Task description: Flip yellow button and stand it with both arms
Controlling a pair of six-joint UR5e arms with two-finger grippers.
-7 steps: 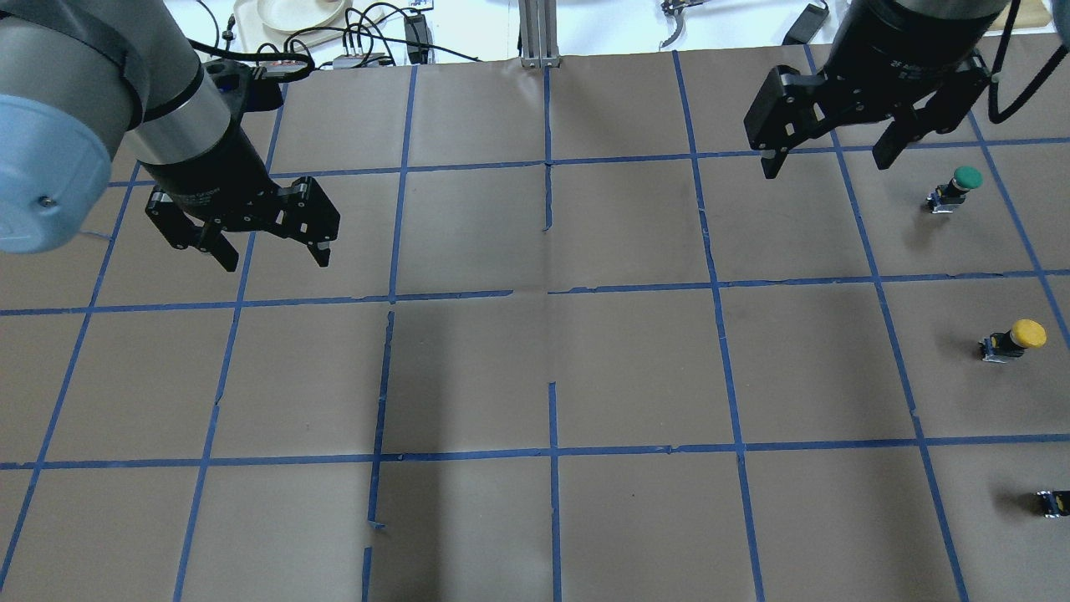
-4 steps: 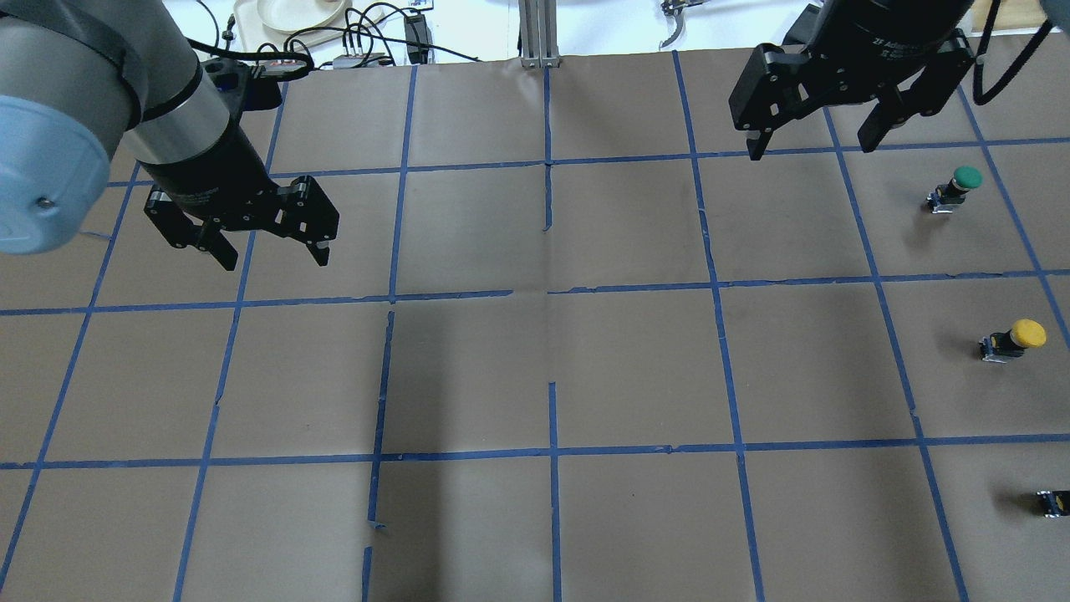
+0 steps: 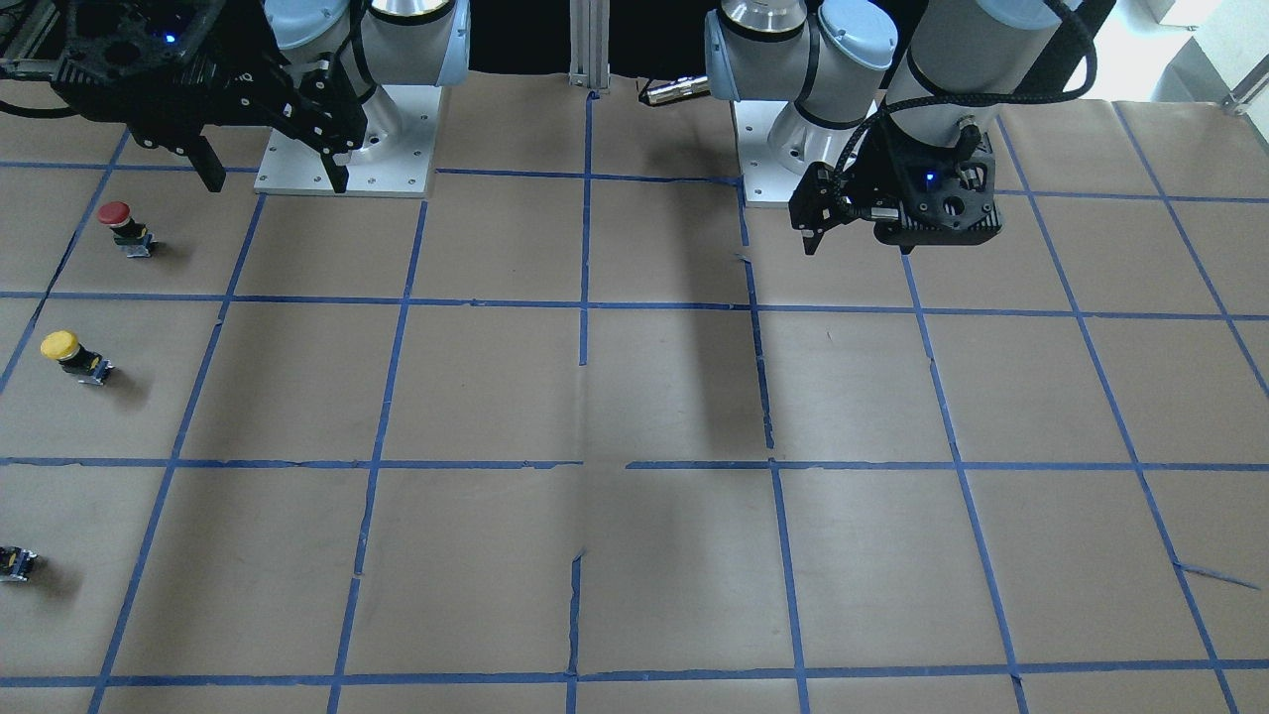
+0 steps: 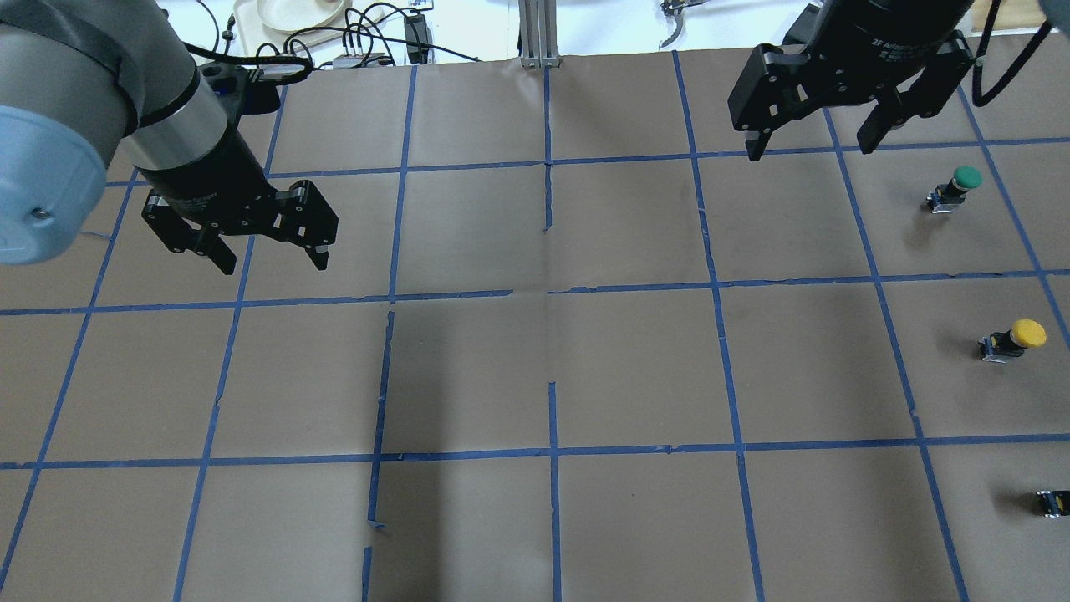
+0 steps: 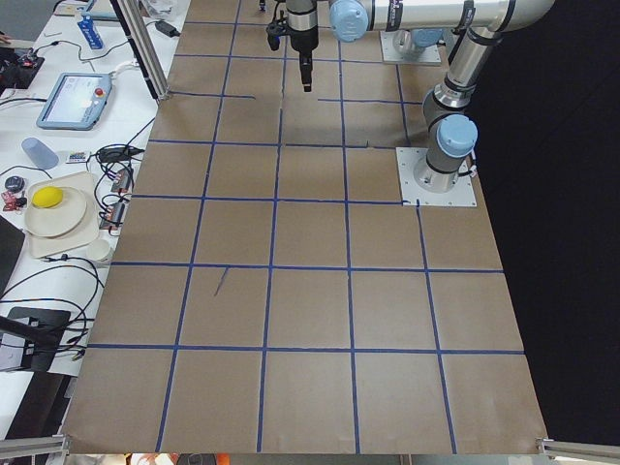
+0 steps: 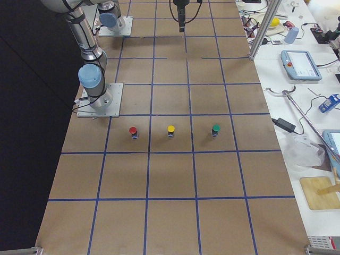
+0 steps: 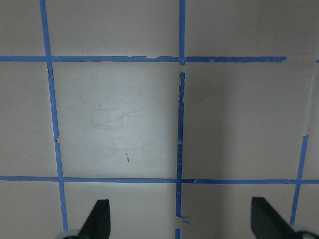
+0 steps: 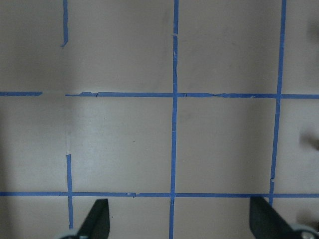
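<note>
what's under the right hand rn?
Only bare brown paper and blue tape lines below the open right hand. The yellow button sits well aside. Nothing there is covered.

Tabletop [image 4: 635, 368]: brown paper, gridded with blue tape. Yellow button [image 4: 1016, 338]: yellow cap, black body, silver base; green-capped button [image 4: 957, 187] and red-capped button [image 3: 122, 222], bodies likewise black. Left tool [image 4: 274, 263] and right tool [image 4: 812, 150]: black, each showing a blue light.

Left gripper [image 4: 274, 266], right gripper [image 4: 812, 152] (jaws apart)

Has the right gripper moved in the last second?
Yes. The right gripper has shifted up and slightly left in the overhead view, away from the green button.
</note>
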